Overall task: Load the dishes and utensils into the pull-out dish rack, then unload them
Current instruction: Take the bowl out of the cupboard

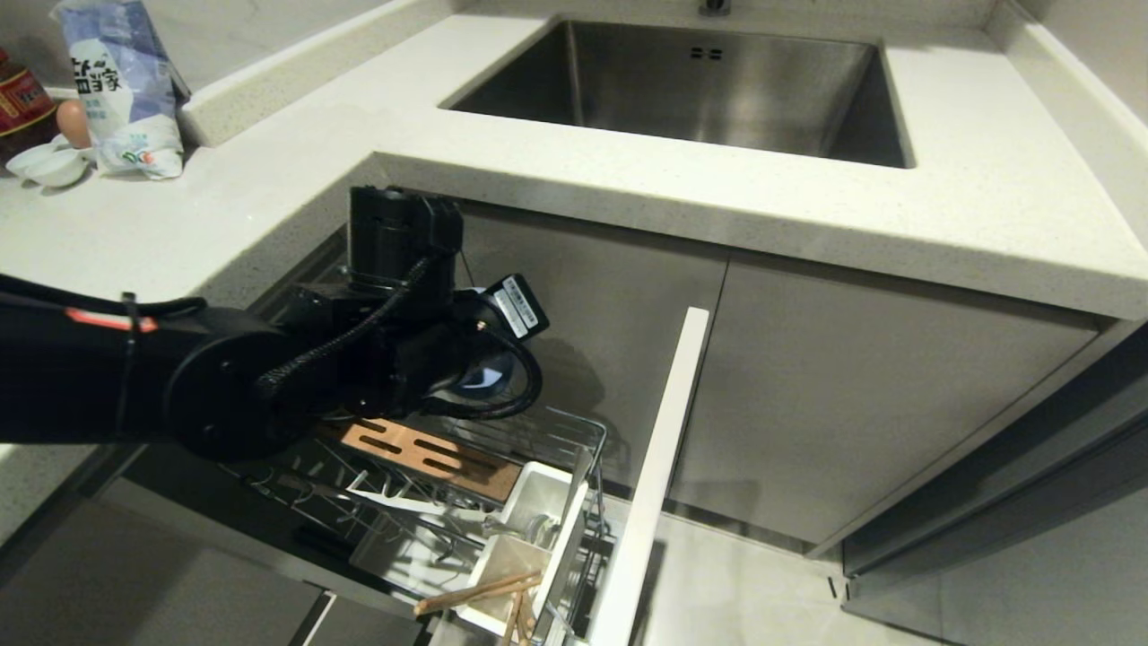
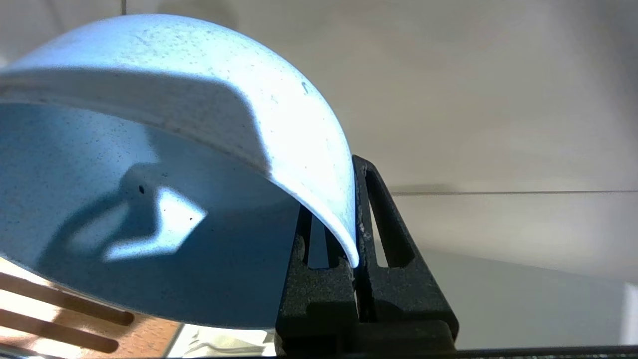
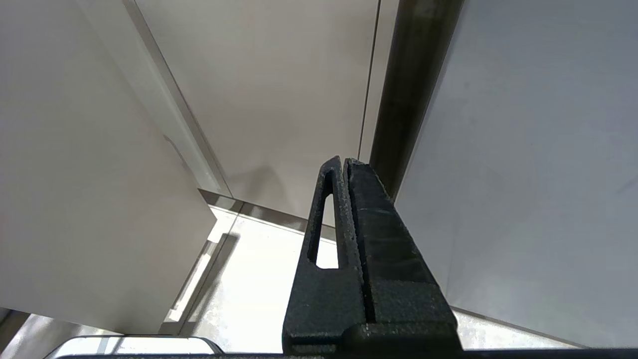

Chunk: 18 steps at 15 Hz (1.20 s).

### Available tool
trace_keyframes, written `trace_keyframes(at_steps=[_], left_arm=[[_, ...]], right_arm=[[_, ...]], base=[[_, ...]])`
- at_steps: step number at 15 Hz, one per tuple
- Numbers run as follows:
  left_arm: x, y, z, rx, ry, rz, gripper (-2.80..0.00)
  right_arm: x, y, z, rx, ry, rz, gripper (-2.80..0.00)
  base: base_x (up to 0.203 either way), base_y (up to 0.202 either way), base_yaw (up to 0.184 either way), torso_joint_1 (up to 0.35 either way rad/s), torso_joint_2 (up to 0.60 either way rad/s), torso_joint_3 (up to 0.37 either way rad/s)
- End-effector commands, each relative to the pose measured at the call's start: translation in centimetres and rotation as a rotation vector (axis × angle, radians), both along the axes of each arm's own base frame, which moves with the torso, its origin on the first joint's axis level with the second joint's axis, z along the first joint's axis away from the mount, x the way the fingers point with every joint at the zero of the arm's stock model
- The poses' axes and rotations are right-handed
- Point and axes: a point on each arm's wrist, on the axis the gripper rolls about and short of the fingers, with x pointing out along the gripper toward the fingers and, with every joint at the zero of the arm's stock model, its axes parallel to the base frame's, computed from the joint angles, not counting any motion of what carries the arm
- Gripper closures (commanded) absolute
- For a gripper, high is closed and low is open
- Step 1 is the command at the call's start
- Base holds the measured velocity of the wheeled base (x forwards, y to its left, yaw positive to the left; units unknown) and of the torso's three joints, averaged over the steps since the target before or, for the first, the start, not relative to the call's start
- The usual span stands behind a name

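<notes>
Left gripper (image 2: 355, 239) was pinched on the bowl (image 2: 164, 164) rim, above the pull-out dish rack (image 1: 574, 431). Chopsticks (image 1: 475, 592) already sat in the rack's caddy (image 1: 538, 502). Plate unseen; load or unload unclear. Right gripper (image 3: 346, 169) closed, empty.

Pale-blue speckled bowl (image 2: 164, 164), pinched in black fingers (image 2: 379, 259). Lower left of the head view: chrome wire rack (image 1: 556, 431), its brown slotted wooden strip (image 1: 421, 449), white caddy (image 1: 538, 502), light-wood chopsticks (image 1: 475, 594). Countertop (image 1: 969, 152) speckled off-white.
</notes>
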Motion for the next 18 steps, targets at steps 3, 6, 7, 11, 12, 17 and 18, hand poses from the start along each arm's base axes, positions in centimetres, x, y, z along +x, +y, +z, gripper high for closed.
trace_keyframes(at_steps=[3, 6, 7, 11, 12, 17, 18], left_arm=[[-6.8, 3.4, 7.4, -0.089, -0.22, -0.046, 0.0], [-11.7, 6.9, 11.5, -0.102, -0.395, -0.061, 0.0], [-13.1, 8.1, 12.4, -0.09, -0.447, -0.059, 0.0], [-16.0, 12.9, 14.6, 0.075, -0.618, 0.081, 0.0], [-16.3, 13.9, 14.8, 0.12, -0.644, 0.126, 0.0], [-18.6, 18.6, 15.9, 0.385, -0.688, 0.391, 0.0], [-19.2, 19.3, 16.2, 0.432, -0.671, 0.456, 0.0]], right_arm=[[0.2, 0.0, -0.6, 0.0, 0.022, 0.001, 0.0], [0.2, 0.0, -0.6, 0.0, 0.022, 0.001, 0.0], [0.2, 0.0, -0.6, 0.0, 0.022, 0.001, 0.0], [0.2, 0.0, -0.6, 0.0, 0.022, 0.001, 0.0], [0.2, 0.0, -0.6, 0.0, 0.022, 0.001, 0.0], [0.2, 0.0, -0.6, 0.0, 0.022, 0.001, 0.0], [0.2, 0.0, -0.6, 0.0, 0.022, 0.001, 0.0]], base=[[0.0, 0.0, 0.0, 0.0, 0.0, 0.0], [0.0, 0.0, 0.0, 0.0, 0.0, 0.0], [0.0, 0.0, 0.0, 0.0, 0.0, 0.0], [0.0, 0.0, 0.0, 0.0, 0.0, 0.0], [0.0, 0.0, 0.0, 0.0, 0.0, 0.0], [0.0, 0.0, 0.0, 0.0, 0.0, 0.0], [0.0, 0.0, 0.0, 0.0, 0.0, 0.0]])
